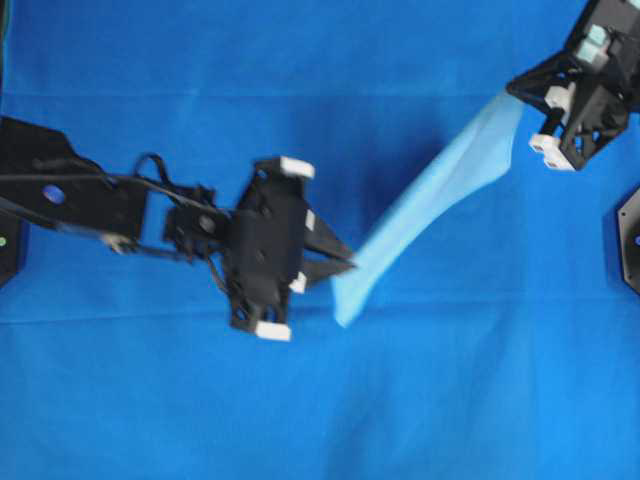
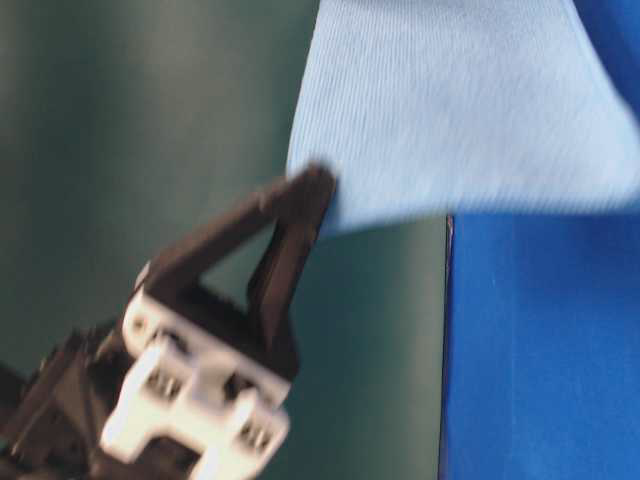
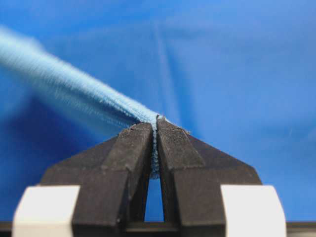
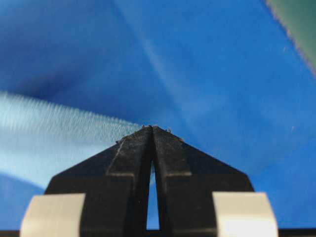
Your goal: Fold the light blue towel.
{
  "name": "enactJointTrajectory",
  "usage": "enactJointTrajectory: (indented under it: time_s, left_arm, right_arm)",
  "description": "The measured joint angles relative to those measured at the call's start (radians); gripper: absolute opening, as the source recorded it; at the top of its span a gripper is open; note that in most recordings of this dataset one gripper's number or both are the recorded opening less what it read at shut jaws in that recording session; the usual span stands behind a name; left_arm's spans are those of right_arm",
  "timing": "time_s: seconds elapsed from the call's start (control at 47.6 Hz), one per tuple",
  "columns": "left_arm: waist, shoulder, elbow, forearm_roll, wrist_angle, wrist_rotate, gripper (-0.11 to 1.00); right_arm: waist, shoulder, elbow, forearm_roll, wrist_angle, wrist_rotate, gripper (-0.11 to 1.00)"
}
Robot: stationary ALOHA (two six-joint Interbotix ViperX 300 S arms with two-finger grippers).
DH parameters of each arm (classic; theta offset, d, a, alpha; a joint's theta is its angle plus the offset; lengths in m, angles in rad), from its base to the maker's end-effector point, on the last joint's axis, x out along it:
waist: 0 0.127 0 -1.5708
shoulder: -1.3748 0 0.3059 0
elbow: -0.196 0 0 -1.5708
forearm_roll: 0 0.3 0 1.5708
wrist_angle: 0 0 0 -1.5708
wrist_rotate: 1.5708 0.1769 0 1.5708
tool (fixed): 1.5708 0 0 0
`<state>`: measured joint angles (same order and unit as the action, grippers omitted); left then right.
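Observation:
The light blue towel (image 1: pixel 430 195) hangs stretched in the air as a slanted band between my two grippers, above the royal-blue table covering (image 1: pixel 200 60). My left gripper (image 1: pixel 352 264) is shut on the towel's lower left corner; in the left wrist view the towel's hem (image 3: pixel 155 148) is pinched between the black fingertips. My right gripper (image 1: pixel 512 88) is shut on the upper right corner, and the towel (image 4: pixel 54 136) runs off to the left of its tips (image 4: pixel 151 127). From table level, the towel (image 2: pixel 460 110) hangs above the left gripper (image 2: pixel 318 185).
The royal-blue covering (image 1: pixel 300 400) spans the whole table. A black arm base (image 1: pixel 630 240) sits at the right edge and another black base (image 1: pixel 8 250) at the left edge. In the table-level view a dark green backdrop (image 2: pixel 120 120) stands behind.

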<state>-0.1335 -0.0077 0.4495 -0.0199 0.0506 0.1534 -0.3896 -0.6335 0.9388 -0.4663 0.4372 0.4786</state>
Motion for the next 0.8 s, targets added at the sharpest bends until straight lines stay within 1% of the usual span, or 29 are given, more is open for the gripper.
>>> enactJointTrajectory:
  time_s: [0.168,0.252,0.378,0.567,0.798]
  left_arm:
    - [-0.015,0.107,-0.091,-0.002,-0.063,0.006,0.02]
    - [-0.018,0.160,-0.143,0.000,-0.067,0.009,0.02]
    - [-0.018,0.202,-0.195,0.000,-0.067,0.009,0.02]
    - [-0.018,0.215,-0.212,0.000,-0.067,0.009,0.02]
    - [-0.018,0.222,-0.222,0.000,-0.071,0.020,0.02]
  right_arm:
    - [-0.044,0.077,-0.040,-0.020,-0.075,-0.002,0.00]
    - [-0.054,0.121,-0.069,-0.028,-0.103,-0.002,0.00]
    - [-0.057,0.190,-0.120,-0.037,-0.114,-0.003,0.00]
    - [-0.057,0.252,-0.160,-0.043,-0.117,-0.003,0.00]
    - [-0.057,0.249,-0.161,-0.044,-0.117,-0.003,0.00]
